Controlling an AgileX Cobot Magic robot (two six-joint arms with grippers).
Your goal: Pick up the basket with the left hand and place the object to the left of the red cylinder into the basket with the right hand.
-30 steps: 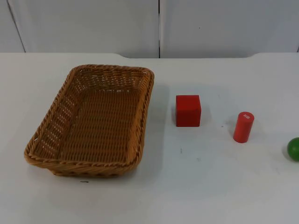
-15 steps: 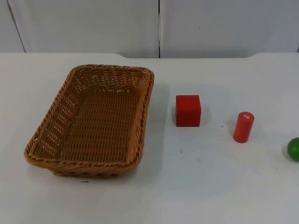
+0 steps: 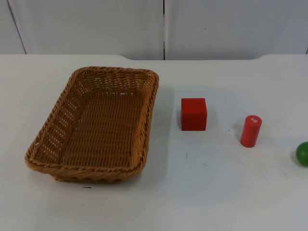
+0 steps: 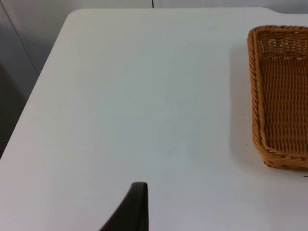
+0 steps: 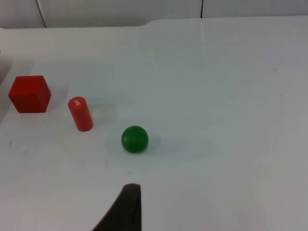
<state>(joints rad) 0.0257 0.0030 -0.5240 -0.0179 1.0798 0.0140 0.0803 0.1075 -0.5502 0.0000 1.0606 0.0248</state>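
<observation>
A brown wicker basket (image 3: pixel 86 172) lies empty on the left half of the white table. A red cube (image 3: pixel 194 114) stands right of it, and a red cylinder (image 3: pixel 250 131) stands upright further right. The left wrist view takes in one end of the basket (image 4: pixel 256 96), well apart from my left gripper (image 4: pixel 137 207), which waits over bare table. From the right wrist I see the cube (image 5: pixel 30 94), the cylinder (image 5: pixel 80 113) and a green ball (image 5: pixel 134 139). My right gripper (image 5: pixel 126 207) waits short of the ball, touching nothing.
The green ball (image 3: pixel 303 153) sits on the table, right of the cylinder. A grey partition wall (image 3: pixel 163 26) closes the table at the back. The table's left edge (image 4: pixel 33 101) drops off beyond the basket.
</observation>
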